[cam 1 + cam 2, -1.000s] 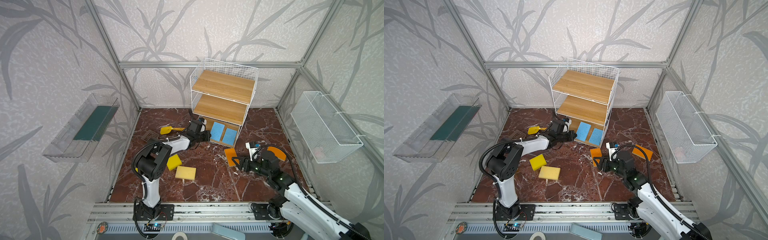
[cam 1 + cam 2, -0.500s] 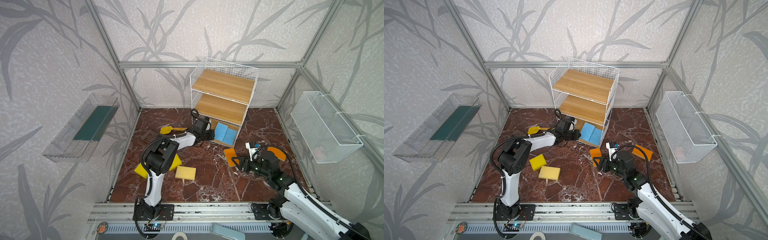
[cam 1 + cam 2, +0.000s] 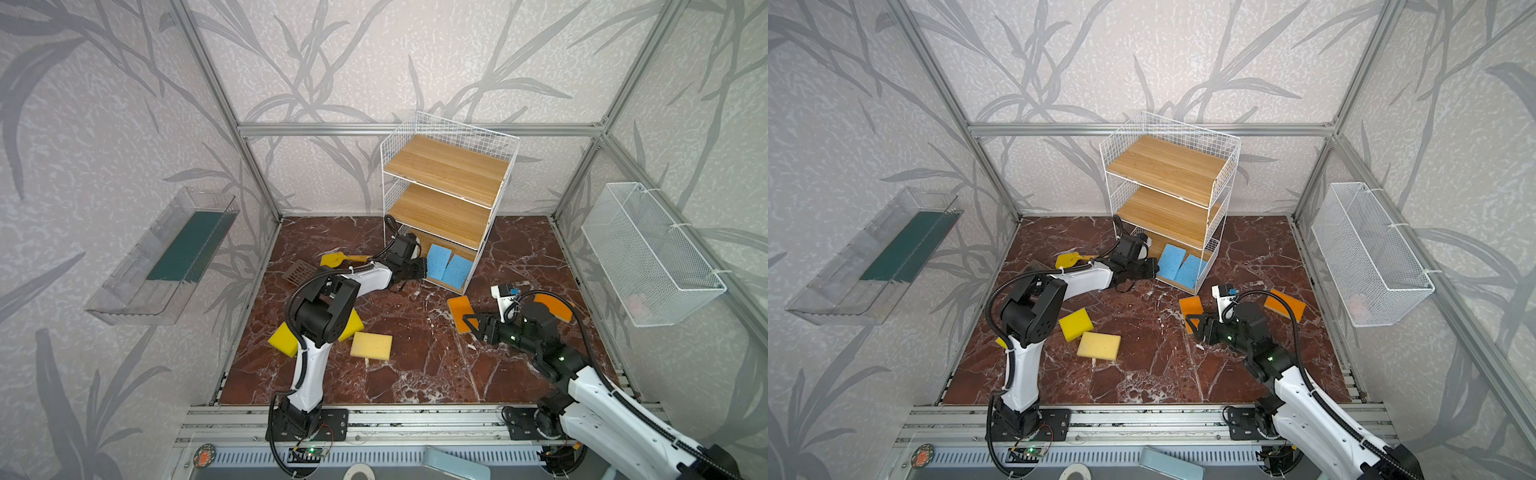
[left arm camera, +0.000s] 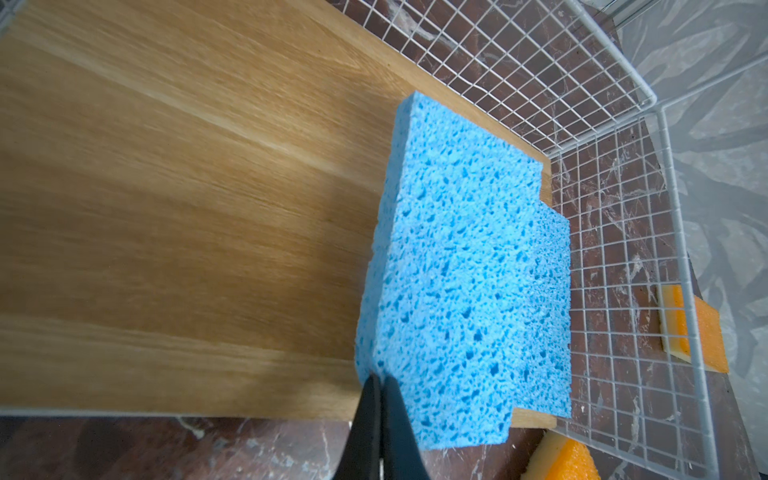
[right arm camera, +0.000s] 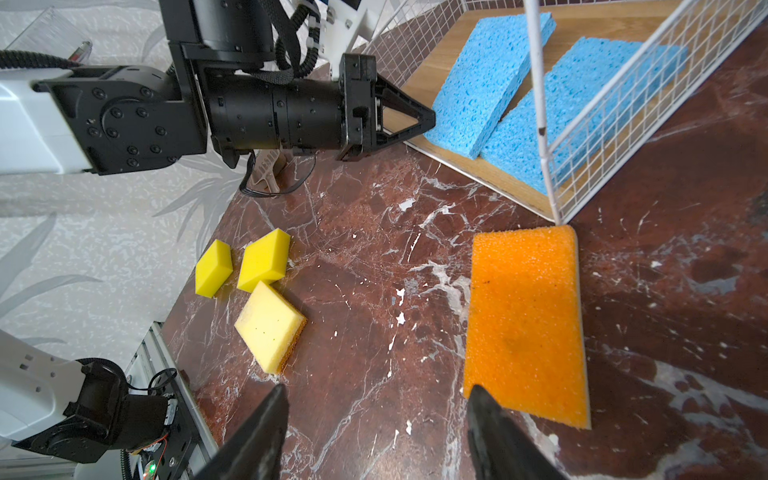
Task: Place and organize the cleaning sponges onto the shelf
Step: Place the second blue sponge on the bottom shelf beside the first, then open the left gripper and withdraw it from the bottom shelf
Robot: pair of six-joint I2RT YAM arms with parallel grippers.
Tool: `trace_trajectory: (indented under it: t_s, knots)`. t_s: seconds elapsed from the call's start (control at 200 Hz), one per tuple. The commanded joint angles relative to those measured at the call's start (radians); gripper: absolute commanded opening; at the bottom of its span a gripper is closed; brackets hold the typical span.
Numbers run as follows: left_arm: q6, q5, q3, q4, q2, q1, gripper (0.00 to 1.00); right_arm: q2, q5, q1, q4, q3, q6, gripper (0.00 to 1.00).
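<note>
The shelf [image 3: 449,166] [image 3: 1167,164] stands at the back. Two blue sponges [image 3: 437,261] [image 3: 456,271] lie on its bottom board, the left one overlapping the right. My left gripper [image 3: 424,268] [image 4: 380,386] is shut, its tips touching the near corner of the left blue sponge [image 4: 465,270]. My right gripper [image 3: 467,322] [image 5: 376,399] hangs open over the floor beside an orange sponge [image 5: 525,324]. Another orange sponge [image 3: 555,307] lies further right. Two yellow sponges [image 5: 213,269] [image 5: 264,259] and a pale one with an orange underside [image 5: 270,326] lie by the left arm.
A yellow scoop [image 3: 332,260] and a brown grid piece [image 3: 300,272] lie left of the shelf. A clear tray [image 3: 166,257] hangs on the left wall, a white mesh basket [image 3: 648,253] on the right wall.
My left gripper has moved right to the shelf's front, up against the blue sponge, and its elbow has lifted, uncovering a yellow sponge. The right arm has not moved.
</note>
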State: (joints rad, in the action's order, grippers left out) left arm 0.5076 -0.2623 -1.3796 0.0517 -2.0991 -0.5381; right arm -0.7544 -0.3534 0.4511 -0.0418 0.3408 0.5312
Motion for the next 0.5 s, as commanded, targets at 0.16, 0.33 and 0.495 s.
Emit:
trace_trajectory:
  t_s: [0.16,0.33,0.495]
  knots:
    - [0.003,0.073,0.023,0.075,0.026,-0.005,0.00,-0.010,-0.023,-0.005,-0.030,-0.011,0.006,0.67]
    - [0.000,0.081,0.017,0.088,0.020,-0.006,0.00,-0.008,-0.021,-0.005,-0.026,-0.011,0.004,0.67]
    - [-0.019,0.098,0.008,0.067,0.023,-0.008,0.00,-0.011,-0.023,-0.006,-0.028,-0.010,0.006,0.67]
